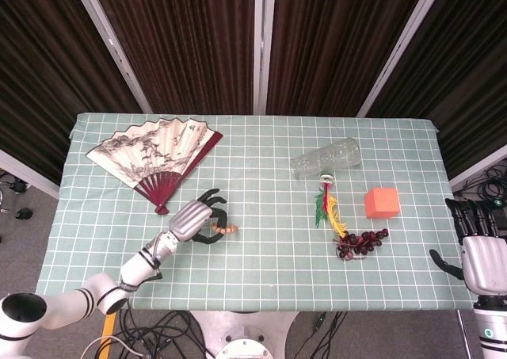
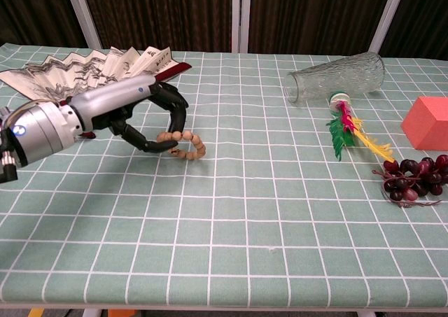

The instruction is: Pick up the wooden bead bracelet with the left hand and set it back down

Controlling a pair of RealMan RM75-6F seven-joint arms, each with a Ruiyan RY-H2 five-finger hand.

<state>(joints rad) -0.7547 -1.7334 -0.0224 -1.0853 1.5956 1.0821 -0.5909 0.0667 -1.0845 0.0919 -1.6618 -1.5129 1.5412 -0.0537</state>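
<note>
The wooden bead bracelet hangs as a loop from my left hand, pinched between its thumb and curled fingers, left of the table's middle. Its lowest beads sit at or just above the green checked cloth; I cannot tell which. In the head view the left hand is raised and tilted, with the bracelet showing at its right side. My right hand stays off the table's right edge, fingers apart and holding nothing.
A painted folding fan lies open behind the left hand. A glass vase lies on its side at the back right, with a feathered shuttlecock, an orange cube and dark grapes nearby.
</note>
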